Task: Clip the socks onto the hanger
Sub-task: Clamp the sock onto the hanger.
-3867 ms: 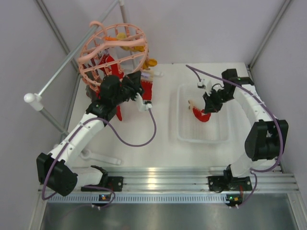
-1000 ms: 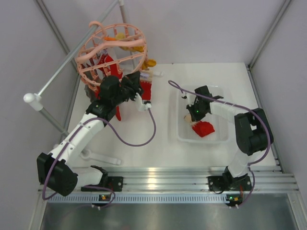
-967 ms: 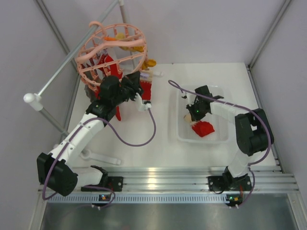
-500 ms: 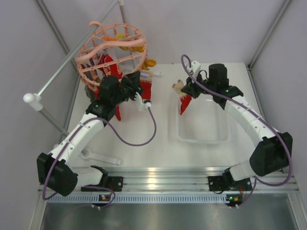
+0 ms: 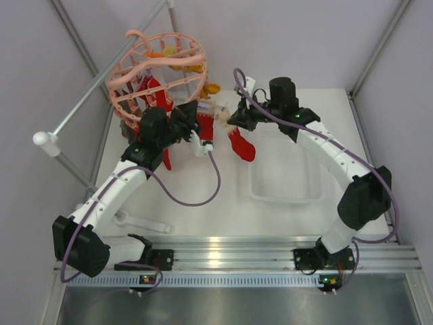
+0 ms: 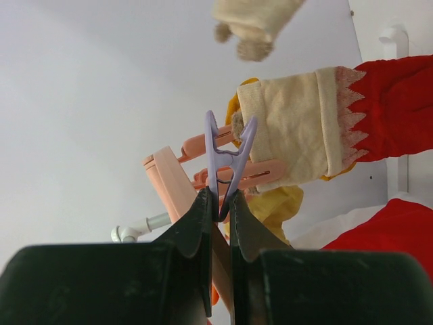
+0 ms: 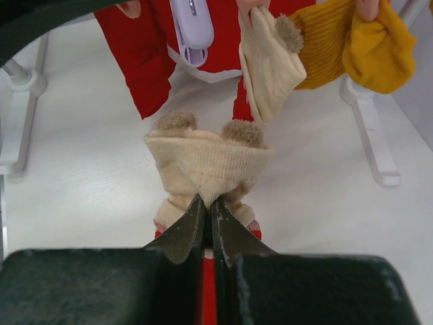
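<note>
The white tabletop sat between pale grey walls, with an aluminium mounting rail along its 6 o'clock edge. A clear plastic tray lay toward 3 o'clock. A grey metal rail crossed the 10 o'clock corner, and the salmon-pink hanger was at 11 o'clock, with red socks and a mustard sock dangling from it.

The left arm stretched from 7 o'clock up toward the hanger. The left gripper was pinched tight on the handles of a lilac peg.

The right arm arched from 5 o'clock round toward 12, its wrist pointing at 9 o'clock. The right gripper was clamped on the cream cuff of a red sock. That sock hung in the air between tray and hanger, near the lilac peg.
</note>
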### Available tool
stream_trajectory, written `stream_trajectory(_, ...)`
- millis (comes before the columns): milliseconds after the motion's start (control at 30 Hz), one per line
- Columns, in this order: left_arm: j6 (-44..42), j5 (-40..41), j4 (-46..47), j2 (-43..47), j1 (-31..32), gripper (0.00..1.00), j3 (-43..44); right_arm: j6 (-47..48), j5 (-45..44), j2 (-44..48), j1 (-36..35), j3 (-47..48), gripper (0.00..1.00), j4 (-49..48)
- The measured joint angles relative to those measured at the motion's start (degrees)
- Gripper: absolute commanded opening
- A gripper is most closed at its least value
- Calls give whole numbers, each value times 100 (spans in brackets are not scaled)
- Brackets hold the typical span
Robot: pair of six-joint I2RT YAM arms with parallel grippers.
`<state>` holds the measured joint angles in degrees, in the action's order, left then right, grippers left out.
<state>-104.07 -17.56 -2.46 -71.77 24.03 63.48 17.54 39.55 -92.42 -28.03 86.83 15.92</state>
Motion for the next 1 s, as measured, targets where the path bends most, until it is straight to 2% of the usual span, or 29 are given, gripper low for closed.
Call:
stream_trajectory(233,-92,-83,101,0,-17,0,-61,-83,179,-562,-33,385,0,85)
stream_trajectory(1000,-411,-210,251,0,-61,0,-190,-284,492,-872,-236,964,0,79)
